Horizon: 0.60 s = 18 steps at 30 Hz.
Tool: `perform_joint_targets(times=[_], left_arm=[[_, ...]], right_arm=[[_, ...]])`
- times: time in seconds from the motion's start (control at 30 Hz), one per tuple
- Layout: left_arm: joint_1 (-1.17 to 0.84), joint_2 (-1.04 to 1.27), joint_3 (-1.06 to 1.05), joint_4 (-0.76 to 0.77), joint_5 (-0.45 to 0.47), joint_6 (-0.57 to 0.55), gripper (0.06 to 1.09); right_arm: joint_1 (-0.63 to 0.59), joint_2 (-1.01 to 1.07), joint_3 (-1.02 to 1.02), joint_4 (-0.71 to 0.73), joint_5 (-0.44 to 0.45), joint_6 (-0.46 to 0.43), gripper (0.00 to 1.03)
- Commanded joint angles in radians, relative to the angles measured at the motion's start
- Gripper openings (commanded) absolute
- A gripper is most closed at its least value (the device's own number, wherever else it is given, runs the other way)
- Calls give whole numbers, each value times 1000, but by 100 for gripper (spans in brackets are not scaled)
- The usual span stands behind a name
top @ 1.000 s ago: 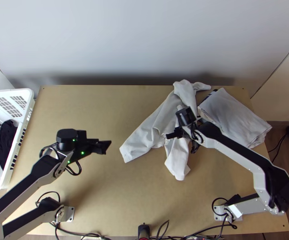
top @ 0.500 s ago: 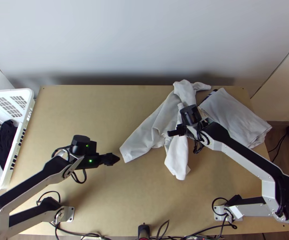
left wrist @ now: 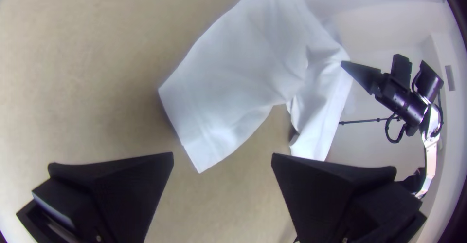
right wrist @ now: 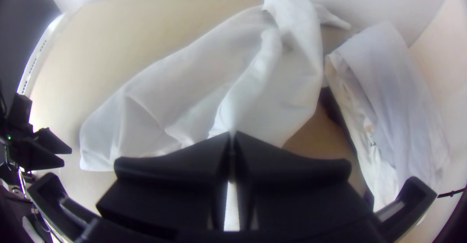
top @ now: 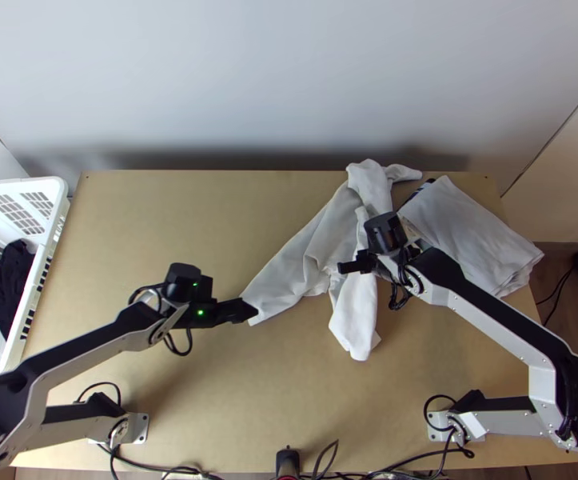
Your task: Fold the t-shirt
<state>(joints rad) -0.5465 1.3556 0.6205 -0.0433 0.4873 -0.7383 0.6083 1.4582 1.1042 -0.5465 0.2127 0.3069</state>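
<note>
Okay, your white t-shirt lies bunched and twisted, its cloth soft and thin, with a raised fold running up to the fingers of your right gripper. Those fingers are clenched together on that fold. Beyond them the fabric narrows into a crumpled, knotted-looking clump, with a thin tail poking out to the right; on the near side a rounded, wrinkled flap comes down. To their left a wide, smoother panel slants toward your left gripper and ends in a squared edge with a seam line beside it. The left fingers are spread wide with nothing between them, and that squared edge is right by their tips; you can't tell whether they touch it.

Right of your right fingers sits a pale grey-white pile of folded cloth, roughly rectangular, its top layer fairly smooth and its side layers rumpled. A dark piece with pale stripes shows at its far left edge.

Well to the left of your left fingers stands a white plastic basket with rows of openings in its walls, and inside it is a heap of black cloth. Under your fingers and the shirt is the flat, light wooden table.
</note>
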Motion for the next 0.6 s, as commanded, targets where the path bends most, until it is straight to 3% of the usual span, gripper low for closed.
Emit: perform_joint_targets(times=[0.0, 0.47, 0.53, 0.57], left_arm=[[-26, 132, 54, 46, 8, -3, 104], [-32, 217, 87, 46, 7, 42, 103], [-32, 217, 91, 46, 7, 53, 86], [-29, 214, 94, 49, 7, 53, 69]], right_arm=[[-4, -12, -10, 0, 1, 6, 3], [-18, -10, -24, 26, -1, 6, 3], [-13, -10, -30, 33, -1, 6, 3], [-10, -10, -33, 34, -1, 6, 3]])
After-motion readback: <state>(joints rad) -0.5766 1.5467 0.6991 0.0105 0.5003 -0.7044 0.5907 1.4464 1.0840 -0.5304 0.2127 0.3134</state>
